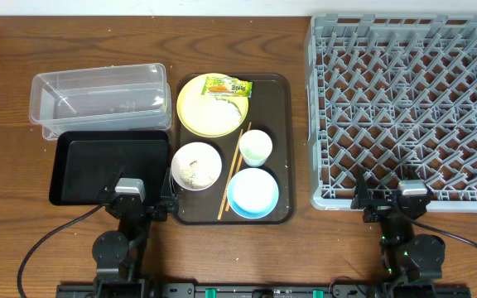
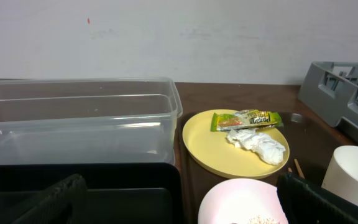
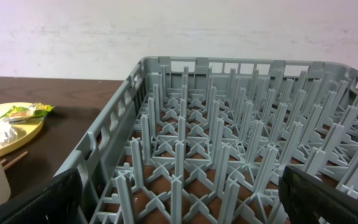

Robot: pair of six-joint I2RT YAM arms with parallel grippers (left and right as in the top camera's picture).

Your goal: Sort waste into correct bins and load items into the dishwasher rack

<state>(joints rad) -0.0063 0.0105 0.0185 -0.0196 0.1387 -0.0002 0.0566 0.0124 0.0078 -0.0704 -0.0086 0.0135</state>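
The yellow plate (image 1: 210, 105) holds the green-and-yellow wrapper (image 1: 227, 85) with crumpled white paper (image 2: 257, 144). The white bowl (image 1: 195, 165) holds rice-like scraps. The light blue bowl (image 1: 252, 192), the pale cup (image 1: 256, 147) and the wooden chopsticks (image 1: 236, 170) lie with them on the brown serving tray (image 1: 281, 141). The clear tub (image 1: 100, 97) and the black tray (image 1: 106, 165) are at the left. The grey rack (image 1: 404, 108) is at the right. My left gripper (image 1: 139, 207) is open and empty by the black tray's near edge. My right gripper (image 1: 392, 203) is open and empty at the rack's near edge.
The wooden table (image 1: 7, 149) extends left of the bins. A pale wall stands behind the table in both wrist views. The arm bases and cables sit along the front edge.
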